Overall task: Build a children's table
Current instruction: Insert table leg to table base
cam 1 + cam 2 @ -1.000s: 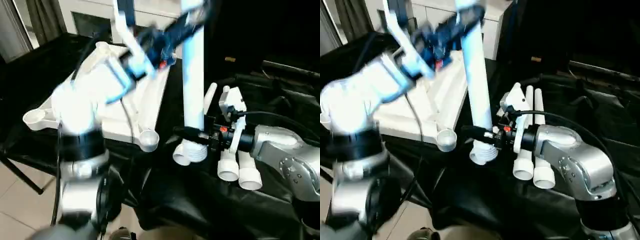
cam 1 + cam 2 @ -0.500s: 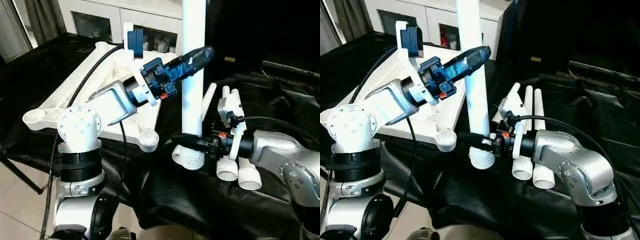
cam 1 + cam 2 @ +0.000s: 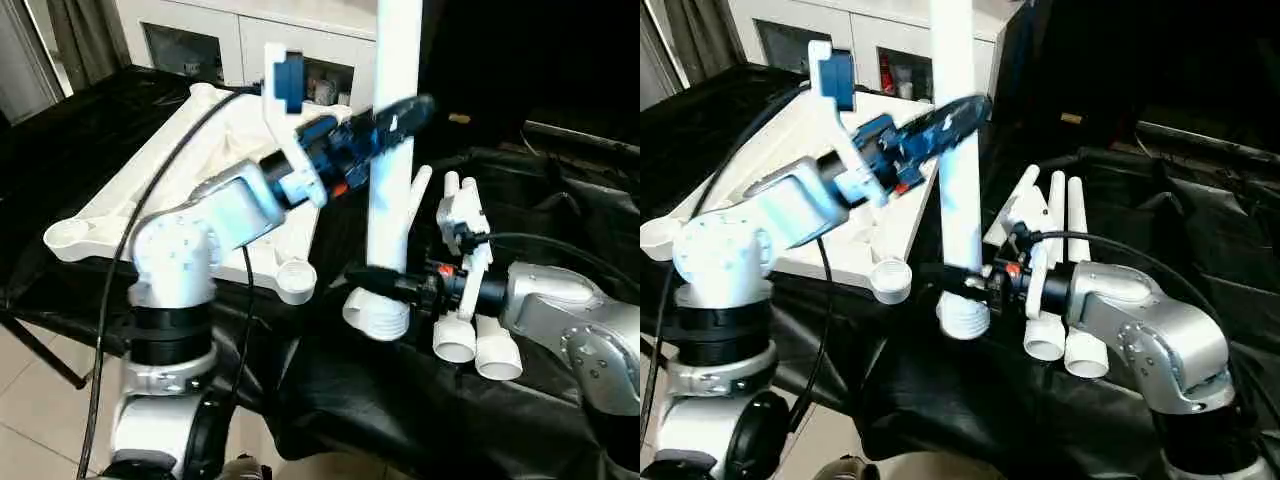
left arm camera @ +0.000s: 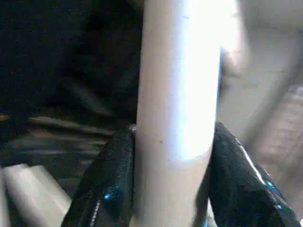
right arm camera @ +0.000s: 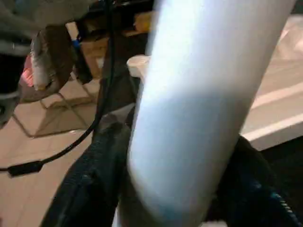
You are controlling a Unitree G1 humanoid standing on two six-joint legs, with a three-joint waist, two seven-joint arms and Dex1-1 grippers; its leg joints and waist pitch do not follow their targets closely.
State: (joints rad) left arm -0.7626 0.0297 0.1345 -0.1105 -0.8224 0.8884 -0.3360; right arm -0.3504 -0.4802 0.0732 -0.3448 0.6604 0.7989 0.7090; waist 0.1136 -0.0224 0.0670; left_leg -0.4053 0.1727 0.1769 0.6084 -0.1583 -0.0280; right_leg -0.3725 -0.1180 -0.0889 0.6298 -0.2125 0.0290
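Both grippers clamped on one upright long tapered white tube leg [image 3: 392, 190], centre frame, other parts lying on the black-draped surface [image 3: 400, 400].

Leg's long axis ran near vertical, ribbed wide end [image 3: 376, 317] down just above the cloth, top cut by upper frame edge. Left gripper [image 3: 395, 118] had its black fingers [image 4: 106, 189] either side of the leg mid-height, pressed on it; right gripper [image 3: 385, 282] gripped it low, just above the ribs. White plastic rectangular tabletop [image 3: 200, 180] lay underside up at left, long axis running toward upper centre, near round corner socket [image 3: 296, 278] just left of the leg's end, narrow gap between. Three more white tube legs [image 3: 1065, 270] lay side by side at right, behind the right forearm, open ends toward the camera. Open cloth in lower centre; tile floor [image 3: 30, 400] lower left; white cabinets [image 3: 220, 45] upper left.
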